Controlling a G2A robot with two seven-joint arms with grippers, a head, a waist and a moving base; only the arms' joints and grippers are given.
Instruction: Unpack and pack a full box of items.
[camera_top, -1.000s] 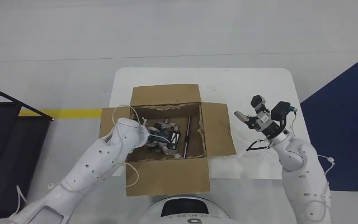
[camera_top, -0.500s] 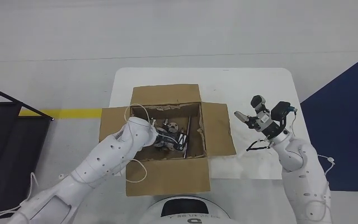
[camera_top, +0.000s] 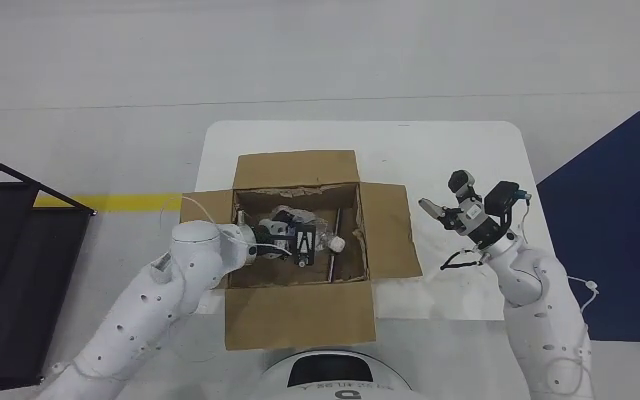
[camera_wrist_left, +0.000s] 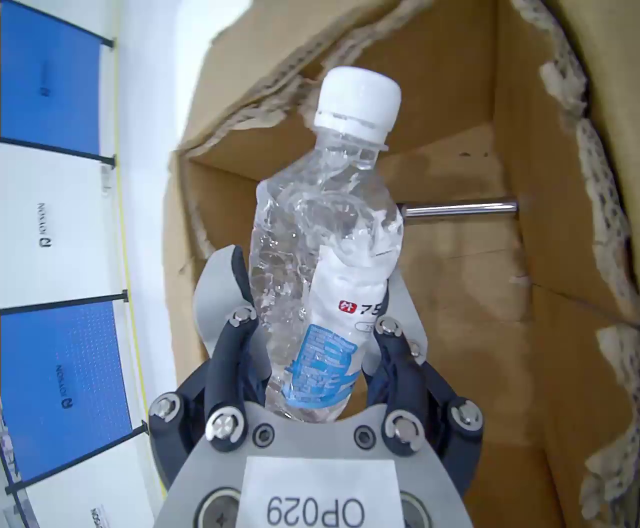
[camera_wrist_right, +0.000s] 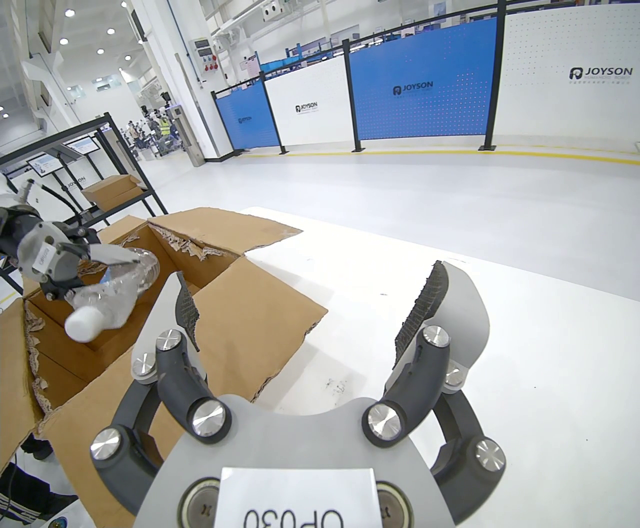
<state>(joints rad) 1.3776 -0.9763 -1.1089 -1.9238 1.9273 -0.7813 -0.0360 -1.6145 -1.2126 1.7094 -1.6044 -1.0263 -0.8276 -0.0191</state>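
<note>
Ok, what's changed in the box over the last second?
The left arm pulled back toward the left wall of the box. The left gripper, shut on the bottle, now holds it up near rim height, with the white cap in plain sight. The right gripper, box and metal rod stayed put.

Open cardboard box (camera_top: 295, 168) stands on the bench (camera_top: 450, 150), flaps spread to all four sides. Over its opening, the left gripper (camera_top: 300, 243) has a water bottle (camera_top: 318, 238) between its jaws, cap toward the box's right wall. A metal rod (camera_top: 334, 250) lies inside, along that wall. The right gripper (camera_top: 445, 200) hangs over bare bench, right of the box and apart from it.
</note>
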